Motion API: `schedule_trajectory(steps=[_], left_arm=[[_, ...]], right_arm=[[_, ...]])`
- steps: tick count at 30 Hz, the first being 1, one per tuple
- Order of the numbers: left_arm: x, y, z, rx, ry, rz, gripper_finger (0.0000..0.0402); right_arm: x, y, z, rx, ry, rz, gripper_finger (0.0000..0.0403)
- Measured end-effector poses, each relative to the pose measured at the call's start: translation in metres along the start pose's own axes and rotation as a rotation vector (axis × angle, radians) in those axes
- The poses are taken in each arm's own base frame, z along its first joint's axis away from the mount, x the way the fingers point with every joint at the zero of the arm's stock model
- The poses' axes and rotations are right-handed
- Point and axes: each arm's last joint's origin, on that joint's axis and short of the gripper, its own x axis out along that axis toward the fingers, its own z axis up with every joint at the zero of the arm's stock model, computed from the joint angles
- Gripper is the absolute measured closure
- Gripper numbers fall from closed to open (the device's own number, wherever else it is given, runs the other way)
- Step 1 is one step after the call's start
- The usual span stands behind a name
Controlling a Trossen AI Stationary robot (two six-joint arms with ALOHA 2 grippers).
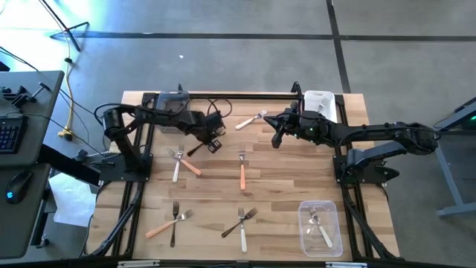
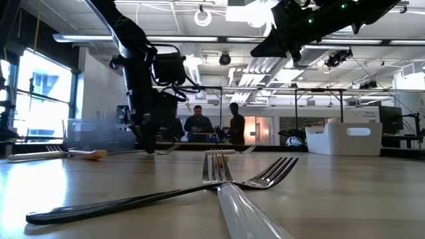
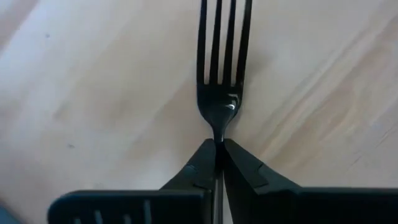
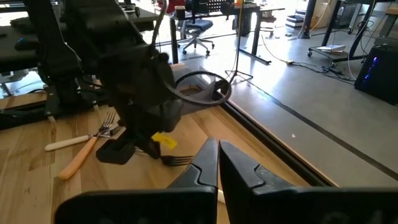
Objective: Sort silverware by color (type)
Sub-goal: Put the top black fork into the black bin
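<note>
My left gripper [image 1: 215,144] [image 3: 219,148] is down at the table's far middle, shut on a dark fork [image 3: 222,74] whose tines [image 4: 178,160] stick out past the fingers. My right gripper [image 1: 277,138] [image 4: 217,152] hangs shut above the table to the right of it, holding nothing. Other forks lie flat on the wood: a white one [image 1: 251,120] at the far middle, a white and an orange one [image 1: 184,161] at the left, an orange one [image 1: 242,173] in the middle, and two crossed pairs [image 1: 170,222] [image 1: 242,222] near the front. My left gripper pinches the dark fork's narrow neck [image 3: 219,132], just behind the tines, between its two fingertips. The fingers come steeply from above. The fork lies flat on the table, its tines pointing away from the gripper and its handle [image 1: 195,150] running back toward the table's left.
A clear bin [image 1: 320,228] at the front right holds a white fork. A white bin [image 1: 320,103] stands at the far right and a grey bin [image 1: 172,102] at the far left. People stand in the room beyond the table [image 2: 199,123].
</note>
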Motion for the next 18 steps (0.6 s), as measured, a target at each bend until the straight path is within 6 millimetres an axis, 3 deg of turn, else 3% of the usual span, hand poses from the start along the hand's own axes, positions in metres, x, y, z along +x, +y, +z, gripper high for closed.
schedule_trajectory(steps=[5,10,14,18], left_arm=[[-0.022,0.001,0.023,0.022,-0.013,-0.015,0.0397],[-0.058,0.004,0.049,0.035,-0.027,-0.007,0.0398],[-0.097,0.026,0.058,-0.025,-0.095,0.011,0.0398],[-0.137,0.06,0.045,-0.125,-0.184,0.079,0.0398]], right_arm=[[0.0,0.0,0.0,0.0,0.0,0.0,0.0403],[0.0,0.0,0.0,-0.001,0.0,0.0,0.0403],[0.0,0.0,0.0,-0.005,0.003,0.0,0.0403],[0.0,0.0,-0.002,-0.015,0.015,-0.001,0.0403]])
